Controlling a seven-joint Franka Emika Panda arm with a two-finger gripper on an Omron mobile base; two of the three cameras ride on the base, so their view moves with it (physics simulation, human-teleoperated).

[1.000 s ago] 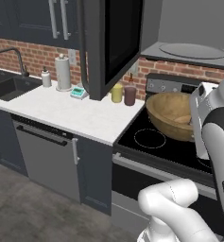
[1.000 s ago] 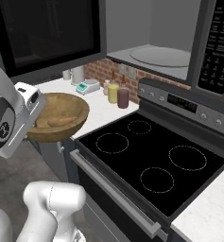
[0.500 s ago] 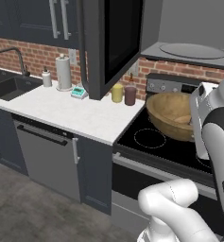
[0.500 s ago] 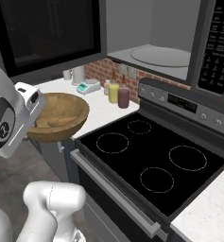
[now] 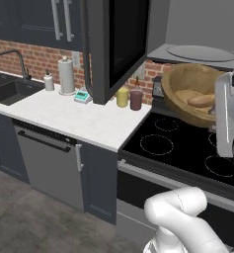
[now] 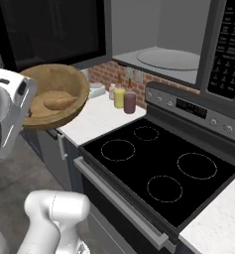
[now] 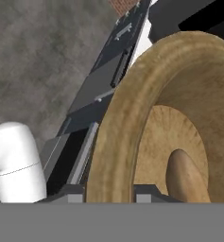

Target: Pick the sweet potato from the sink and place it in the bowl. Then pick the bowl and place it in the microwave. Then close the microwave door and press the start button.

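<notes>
The wooden bowl (image 5: 185, 85) hangs tilted in the air above the stove's left side, just below the open microwave (image 5: 202, 53). The sweet potato (image 5: 201, 100) lies inside it. My gripper (image 5: 215, 111) is shut on the bowl's near rim. From the right, the bowl (image 6: 64, 85) with the sweet potato (image 6: 58, 101) sits in front of the microwave door (image 6: 54, 30), which stands swung open; my gripper (image 6: 29, 115) holds the rim. In the hand view the bowl's rim (image 7: 116, 137) runs between my gripper (image 7: 108, 195), sweet potato (image 7: 184, 177) behind. The sink (image 5: 10, 91) is far left.
A black glass stove (image 6: 153, 163) lies under the bowl. A yellow bottle (image 5: 122, 97) and a dark red jar (image 5: 136, 100) stand on the white counter (image 5: 74, 118) beside it, with a paper towel roll (image 5: 66, 75) farther left. The microwave's keypad (image 6: 232, 44) is at right.
The bowl has risen from just over the stove toward the microwave opening and tilted so its inside with the sweet potato shows. The grip has not changed.
</notes>
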